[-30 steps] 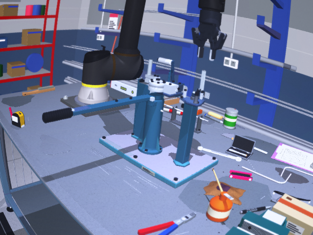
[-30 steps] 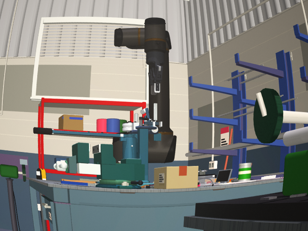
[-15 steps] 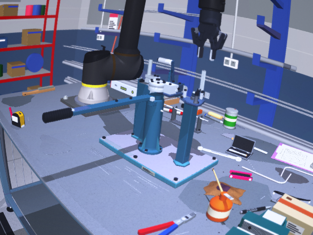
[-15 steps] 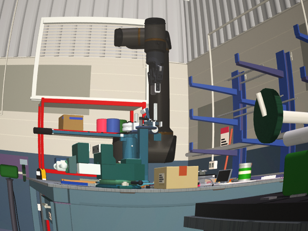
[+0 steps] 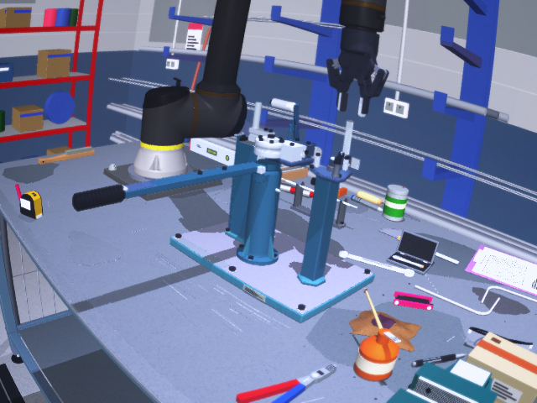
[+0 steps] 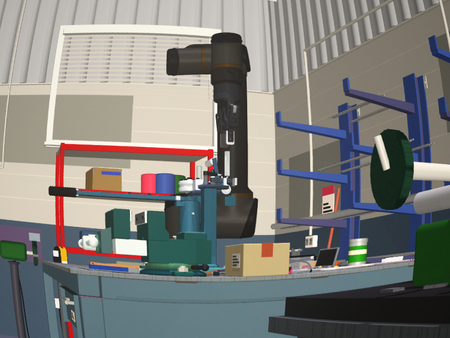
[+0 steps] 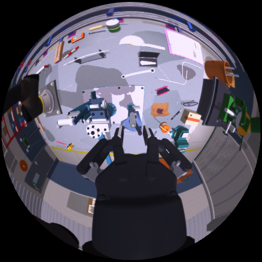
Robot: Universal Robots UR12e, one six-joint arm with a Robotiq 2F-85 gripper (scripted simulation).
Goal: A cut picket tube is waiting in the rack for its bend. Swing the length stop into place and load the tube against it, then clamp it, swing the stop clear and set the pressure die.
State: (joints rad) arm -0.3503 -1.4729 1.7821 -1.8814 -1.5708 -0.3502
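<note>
The length stop (image 5: 348, 145) stands upright as a pale flat arm on top of the shorter blue post (image 5: 323, 225) of the bender. My gripper (image 5: 353, 106) (image 6: 228, 138) (image 7: 133, 130) hangs just above that arm. It is open and holds nothing. The bend die (image 5: 269, 145) sits on the taller blue column, with a white clamp block (image 5: 297, 152) beside it. A long blue lever with a black grip (image 5: 99, 197) sticks out to the left. The picket tube (image 7: 86, 56) lies on a small rack behind the bender.
The bender's posts rise directly below the gripper. Blue cantilever racks (image 5: 470, 108) with long bars stand behind it. The table holds an orange glue pot (image 5: 376, 353), a green-striped can (image 5: 395, 202), a small case (image 5: 414, 251), a clipboard (image 5: 505, 269) and pliers (image 5: 282, 386).
</note>
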